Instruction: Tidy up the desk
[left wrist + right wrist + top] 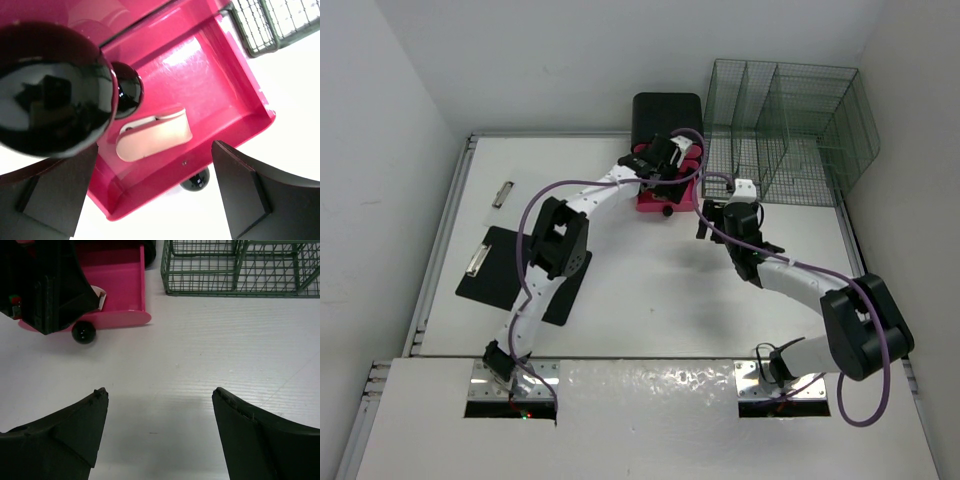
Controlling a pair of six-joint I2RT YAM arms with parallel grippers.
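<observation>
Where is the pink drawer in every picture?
Top external: pink drawer at top middle, under an arm.
Left wrist: drawer fills the middle, seen close up.
Right wrist: drawer at top left.
Shared landmark: green wire rack, always right of the drawer.

The left arm [555, 245] is stretched forward and to the right from its base. The left gripper [155, 147] is pointed downward, its two fingers [50, 200] are held wide apart, and nothing is gripped between them. The right arm [860, 320] is bent at the elbow and turned forward and to the left, so the two wrists are placed near each other; the right gripper [159, 392] is seen with its jaws spread wide and nothing is held in it.
</observation>
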